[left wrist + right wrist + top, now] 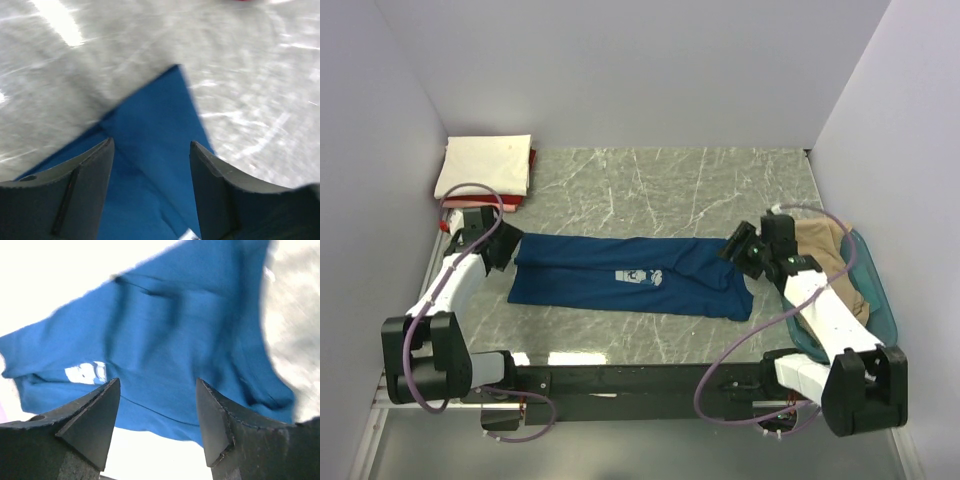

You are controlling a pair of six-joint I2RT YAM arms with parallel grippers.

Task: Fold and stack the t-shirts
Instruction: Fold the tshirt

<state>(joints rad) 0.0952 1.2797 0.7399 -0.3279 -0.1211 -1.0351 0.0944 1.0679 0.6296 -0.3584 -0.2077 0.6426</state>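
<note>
Blue tee (630,275): long folded strip at table centre, between the arms.
Left gripper (151,150): parted, empty, over left end.
Right gripper (157,390): wide, empty, over right end.
Next fold: probably end-to-end; pinch corners squarely, align edges.
Cream tee (485,165): folded, far-left corner.

I see the dark blue t-shirt (632,277) lying flat, folded lengthwise into a long band, its pale print (640,276) facing up near the middle. Beyond its left end, a folded cream t-shirt (485,165) sits on a red one (512,201). Just past its right end, a tan t-shirt (830,255) lies bunched.
</note>
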